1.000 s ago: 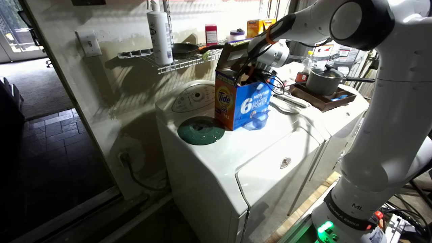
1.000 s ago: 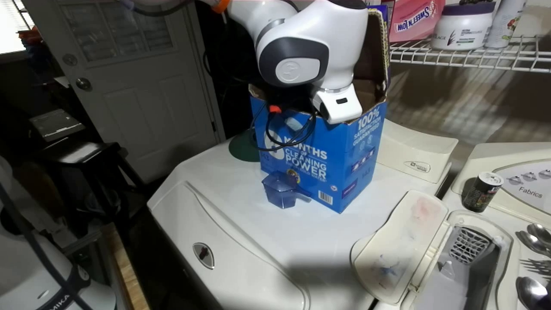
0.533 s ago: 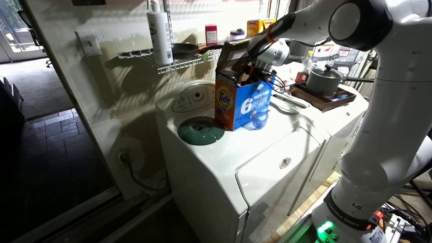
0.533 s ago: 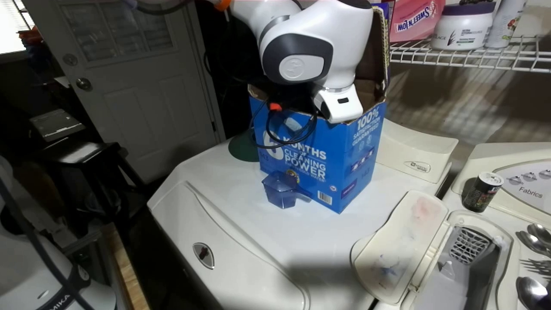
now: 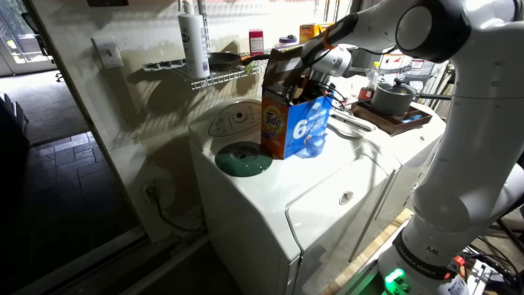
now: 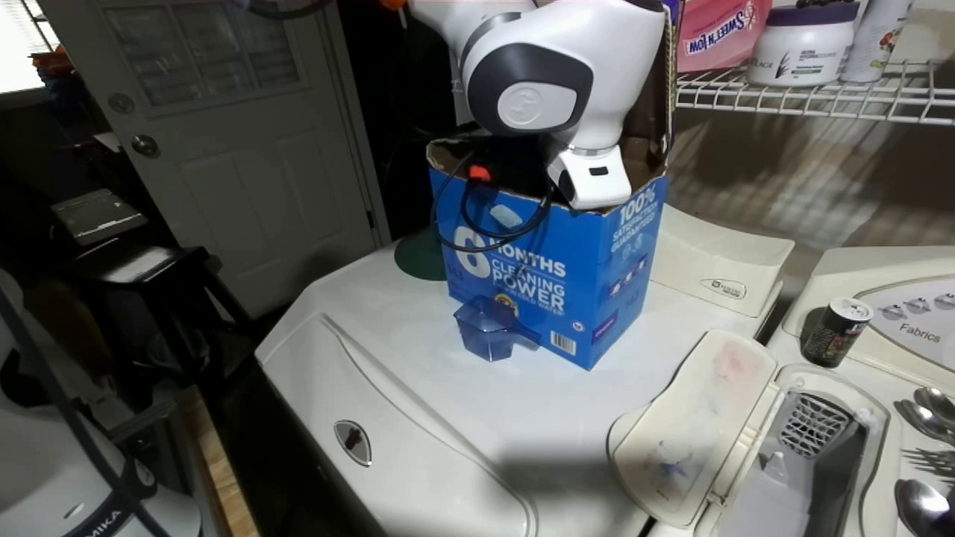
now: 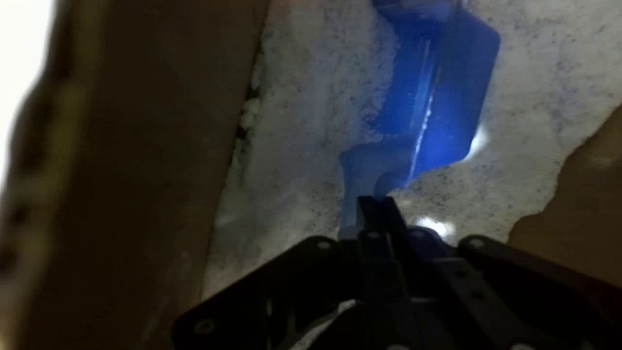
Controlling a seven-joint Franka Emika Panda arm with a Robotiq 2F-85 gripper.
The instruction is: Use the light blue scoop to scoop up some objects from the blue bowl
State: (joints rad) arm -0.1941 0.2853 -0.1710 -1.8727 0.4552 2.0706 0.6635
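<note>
In the wrist view, the gripper (image 7: pixel 375 200) is seen with jaws closed on the handle of a blue scoop (image 7: pixel 449 97), held tilted, pale speckled powder (image 7: pixel 301 160) showing around it inside the detergent box (image 6: pixel 623 283). A translucent scoop (image 6: pixel 486 332) is noted on the washer (image 6: pixel 492 418) in both exterior views, just beside the box's blue face; beside the orange face, a dark green bowl (image 5: pixel 245 166) is set.

In an exterior view, a white bottle (image 5: pixel 194 47) and a frying pan (image 5: pixel 224 61) are supported by a wire shelf (image 5: pixel 230 78), upper middle; a grey pot (image 5: pixel 391 100) is held in a brown tray (image 5: pixel 403 127), upper right. 3 spoons (image 6: pixel 921 504) are seen at lower right in an exterior view.
</note>
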